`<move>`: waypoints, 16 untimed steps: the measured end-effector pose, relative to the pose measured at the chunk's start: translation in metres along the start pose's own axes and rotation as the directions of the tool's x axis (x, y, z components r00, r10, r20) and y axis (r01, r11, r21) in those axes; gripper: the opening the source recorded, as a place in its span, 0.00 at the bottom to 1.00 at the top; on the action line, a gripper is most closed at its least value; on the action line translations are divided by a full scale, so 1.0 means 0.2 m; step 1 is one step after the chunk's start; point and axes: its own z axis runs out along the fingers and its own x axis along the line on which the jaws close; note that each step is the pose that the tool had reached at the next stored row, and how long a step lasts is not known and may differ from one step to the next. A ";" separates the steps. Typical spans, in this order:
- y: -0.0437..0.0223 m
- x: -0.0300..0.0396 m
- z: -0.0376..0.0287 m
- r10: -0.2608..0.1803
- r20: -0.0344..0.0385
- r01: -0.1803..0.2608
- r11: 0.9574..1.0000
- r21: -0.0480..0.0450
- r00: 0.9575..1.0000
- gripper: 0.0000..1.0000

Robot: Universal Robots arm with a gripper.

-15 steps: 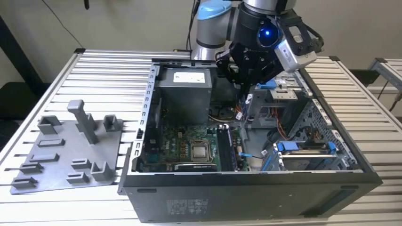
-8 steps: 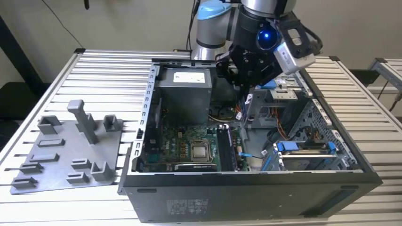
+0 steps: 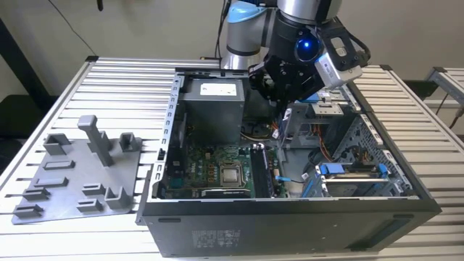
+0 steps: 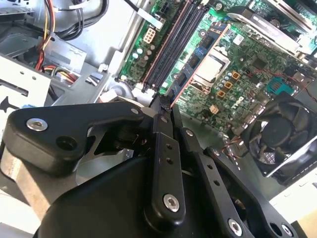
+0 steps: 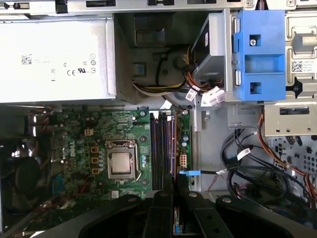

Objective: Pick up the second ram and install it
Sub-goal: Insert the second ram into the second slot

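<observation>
The second ram (image 5: 174, 144), seen edge-on as a thin reddish line, is pinched in the arm's gripper (image 5: 174, 184), whose fingers are clenched on it. It hangs above the memory slots (image 5: 161, 148) inside an open computer case (image 3: 290, 228).

In the exterior view we see the claw poised high over the motherboard (image 3: 210, 168), close to the power supply (image 3: 210, 103). The grey holder tray (image 3: 73, 185) lies well apart on the exterior view's left.

We judge the installing step to be in hand, with the stick carried over the board and not yet seated. To do it well, we reckon the stick must run parallel to its slot and sit squarely over it rather than beside it. It should then go straight down under even pressure along its length, so that neither end tilts or binds.
</observation>
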 end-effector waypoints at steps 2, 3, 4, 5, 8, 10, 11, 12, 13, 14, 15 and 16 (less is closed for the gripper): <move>0.000 0.001 0.004 0.000 0.001 0.000 1.000 0.000 1.000 0.14; 0.000 0.001 0.007 0.000 0.001 0.000 1.000 0.000 1.000 0.14; -0.001 0.002 0.012 0.000 0.001 0.000 1.000 0.000 1.000 0.14; -0.001 0.002 0.016 0.000 0.002 0.000 1.000 0.000 1.000 0.14; -0.001 0.003 0.032 -0.001 0.002 0.001 1.000 0.000 1.000 0.14; -0.002 0.007 0.042 -0.005 0.003 0.005 1.000 0.000 1.000 0.14; -0.002 0.008 0.048 -0.007 0.005 0.007 1.000 0.000 1.000 0.14; -0.002 0.012 0.053 -0.009 0.007 0.009 1.000 0.000 1.000 0.14; -0.003 0.015 0.059 -0.011 0.011 0.011 1.000 -0.001 1.000 0.14; -0.003 0.016 0.065 -0.012 0.013 0.012 1.000 -0.001 1.000 0.14; -0.003 0.017 0.071 -0.013 0.016 0.013 1.000 -0.001 1.000 0.14; -0.003 0.018 0.078 -0.013 0.018 0.013 1.000 -0.001 1.000 0.14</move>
